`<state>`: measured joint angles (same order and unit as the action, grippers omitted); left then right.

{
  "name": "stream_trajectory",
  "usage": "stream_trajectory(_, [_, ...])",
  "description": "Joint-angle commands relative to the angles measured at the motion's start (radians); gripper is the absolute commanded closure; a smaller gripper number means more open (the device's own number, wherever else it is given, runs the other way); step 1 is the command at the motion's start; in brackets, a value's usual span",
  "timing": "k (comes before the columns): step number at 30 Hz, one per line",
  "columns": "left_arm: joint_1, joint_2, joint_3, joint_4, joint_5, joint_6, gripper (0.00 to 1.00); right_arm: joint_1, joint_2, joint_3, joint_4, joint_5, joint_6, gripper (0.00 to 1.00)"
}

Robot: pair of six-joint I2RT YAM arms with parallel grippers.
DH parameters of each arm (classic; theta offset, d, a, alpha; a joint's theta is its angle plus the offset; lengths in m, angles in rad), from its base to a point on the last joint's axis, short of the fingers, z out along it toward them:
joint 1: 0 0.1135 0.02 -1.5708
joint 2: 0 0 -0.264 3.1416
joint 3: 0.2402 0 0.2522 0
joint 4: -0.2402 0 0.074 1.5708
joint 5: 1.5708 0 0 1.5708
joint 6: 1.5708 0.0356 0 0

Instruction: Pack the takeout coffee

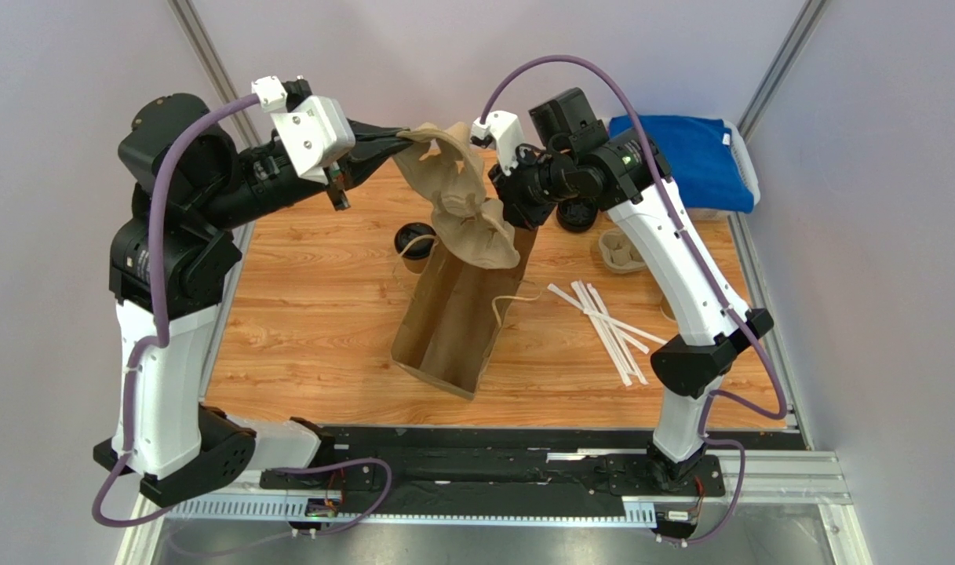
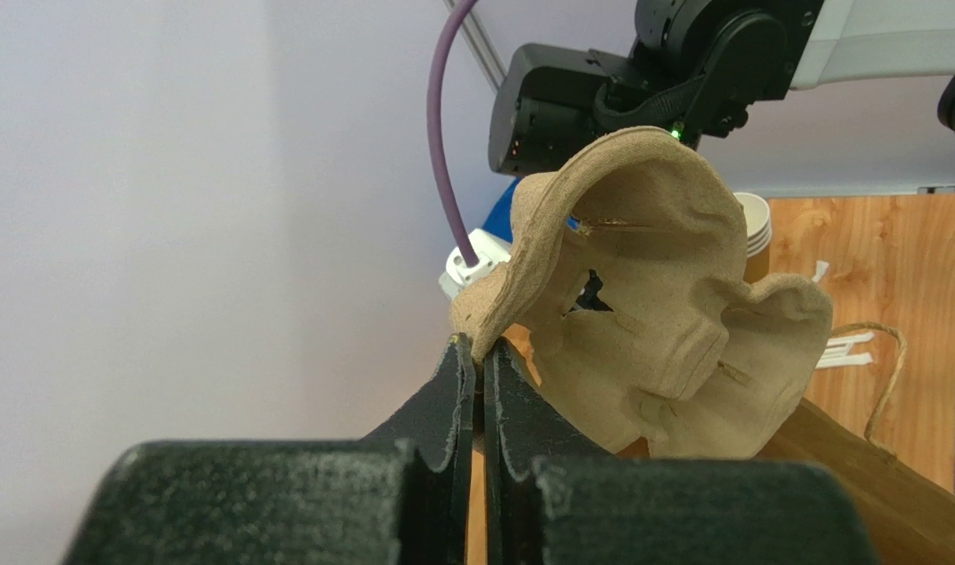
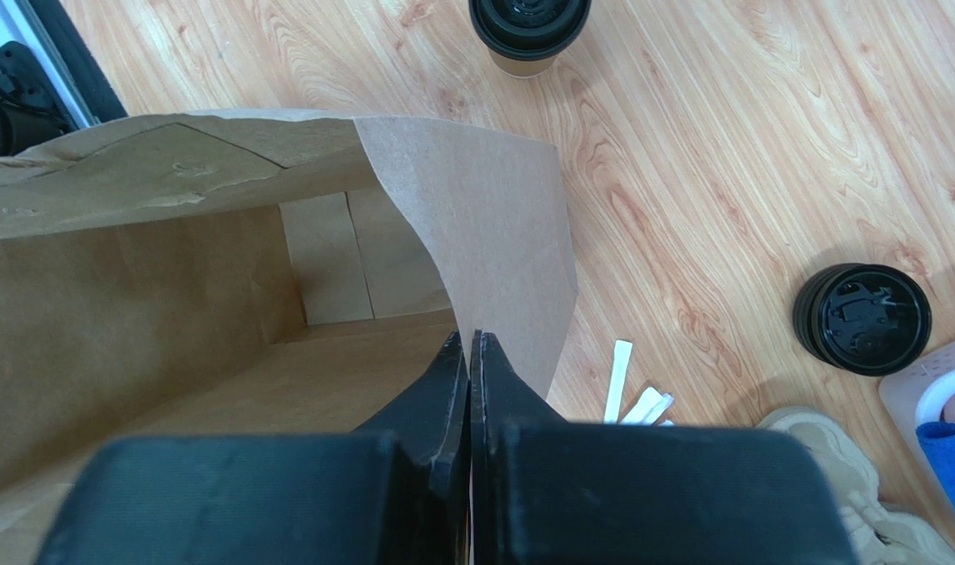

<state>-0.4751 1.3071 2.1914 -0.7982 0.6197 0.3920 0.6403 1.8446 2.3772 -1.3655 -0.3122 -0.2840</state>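
Loading the bag [image 3: 482,212] looks underway: the right gripper [image 3: 470,341] pinches its rim, and the left gripper [image 2: 480,351] clamps a pulp carrier [image 2: 659,294] above. The takeout coffee [image 3: 529,26] stands on the table [image 3: 706,177] beside it; lowering the carrier seems next.

I'm getting bright, even light from overhead on every feed — shadows on the table [image 1: 317,294] are faint. Top view is sharp; wrist views go grainy at the near fingers [image 2: 444,406].

Overhead view, wrist close-ups (shared bag [image 1: 456,336])
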Motion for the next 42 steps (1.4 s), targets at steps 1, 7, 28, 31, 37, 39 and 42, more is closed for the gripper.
stream_trajectory(1, [-0.031,0.027,0.111,-0.004,-0.063,0.111,1.00,0.002,0.002,0.013,-0.030,0.028,0.016,1.00])
stream_trajectory(7, [-0.120,0.023,0.053,-0.071,-0.139,0.252,1.00,0.002,-0.002,0.010,-0.027,0.027,0.011,1.00])
stream_trajectory(28, [-0.362,-0.008,-0.261,-0.262,-0.347,0.515,1.00,0.002,-0.079,-0.094,0.011,-0.047,-0.014,1.00])
stream_trajectory(31, [-0.361,-0.003,-0.288,-0.272,-0.344,0.509,1.00,0.002,-0.105,-0.141,0.035,-0.064,-0.017,1.00])
stream_trajectory(37, [-0.361,0.040,-0.315,-0.340,-0.317,0.460,1.00,0.001,-0.134,-0.182,0.069,-0.091,-0.033,1.00])
stream_trajectory(39, [-0.361,0.052,-0.326,-0.355,-0.316,0.433,1.00,0.001,-0.156,-0.220,0.103,-0.111,-0.041,1.00])
stream_trajectory(42, [-0.361,0.066,-0.355,-0.375,-0.293,0.407,1.00,0.002,-0.188,-0.281,0.163,-0.129,-0.047,1.00])
